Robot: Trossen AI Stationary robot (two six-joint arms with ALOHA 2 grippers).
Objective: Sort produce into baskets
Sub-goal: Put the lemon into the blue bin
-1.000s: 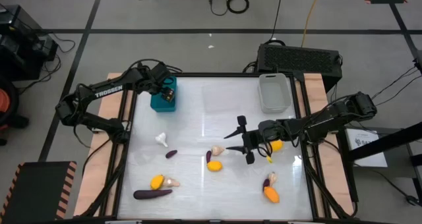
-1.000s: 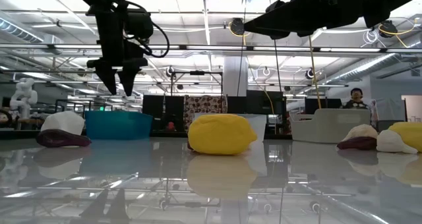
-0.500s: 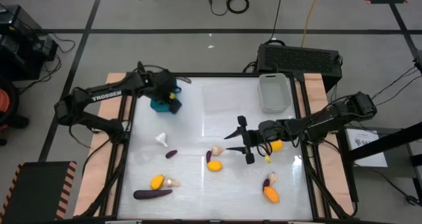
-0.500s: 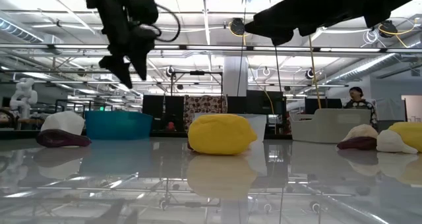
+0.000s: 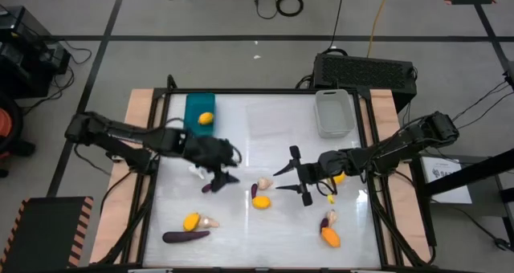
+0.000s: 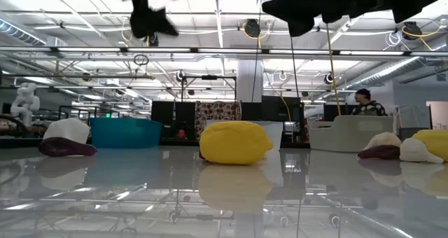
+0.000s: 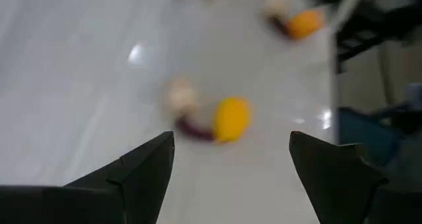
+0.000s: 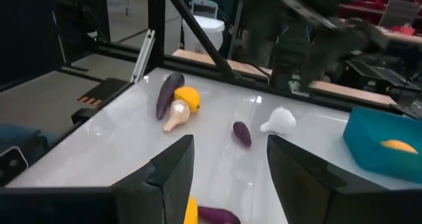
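Note:
My left gripper (image 5: 222, 177) hangs open over the table's middle left, with nothing between its fingers. Its wrist view looks down on a yellow-orange oval (image 7: 231, 118) lying beside a purple piece and a cream bulb (image 7: 181, 95). My right gripper (image 5: 281, 180) stands open and empty right of the middle, above the table. The teal basket (image 5: 197, 112) at the far left holds one yellow-orange oval (image 5: 206, 118). Other produce lies loose: a long eggplant (image 5: 185, 236), a white bulb (image 8: 279, 120), a small purple piece (image 5: 208, 188), and a cluster (image 5: 261, 199) between the grippers.
A translucent white-grey basket (image 5: 333, 112) stands at the far right, and a clear tray (image 5: 269, 120) at the far middle. More produce lies at the near right (image 5: 329, 233) and near left (image 5: 193, 222). A black box (image 5: 365, 71) sits beyond the far edge.
My left gripper has swung from above the teal basket toward the table's middle and near side, rising a little and turning as it went. It stays open. The yellow-orange oval in the teal basket now shows uncovered. My right gripper has kept its place.

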